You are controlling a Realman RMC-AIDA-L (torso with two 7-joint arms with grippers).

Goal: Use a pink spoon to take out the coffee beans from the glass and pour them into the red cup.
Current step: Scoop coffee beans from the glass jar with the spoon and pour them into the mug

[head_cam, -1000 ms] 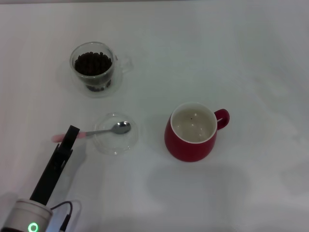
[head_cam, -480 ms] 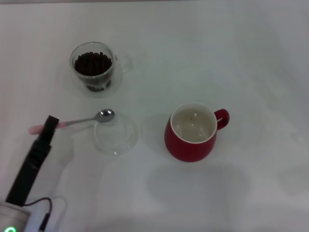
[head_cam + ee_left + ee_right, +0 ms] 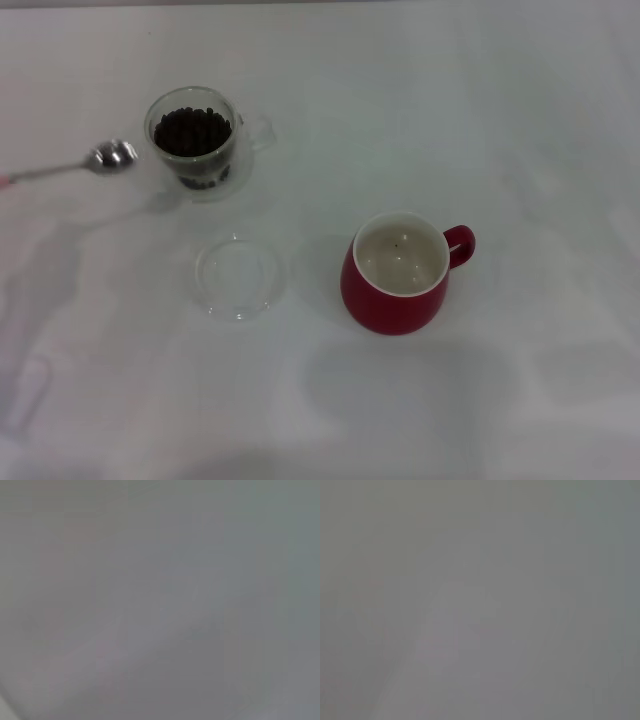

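The pink spoon point(image 3: 100, 160) hangs level to the left of the glass point(image 3: 214, 176), its silver bowl close to the glass wall and empty. Its handle runs off the left edge of the head view, where only a trace of pink shows. The glass stands at the far left of the table, filled with coffee beans point(image 3: 192, 130). The red cup point(image 3: 392, 300) stands right of centre, handle to the right, with one dark speck on its white inside. Neither gripper shows in the head view. Both wrist views show only flat grey.
A shallow clear glass dish point(image 3: 240, 277) lies on the white table point(image 3: 520, 140) between the glass and the red cup, with nothing in it. Faint shadows fall on the table at the left front.
The spoon has been lifted out of the dish and carried left and away, to beside the glass. The left gripper holding it has passed out of the head view at the left edge.
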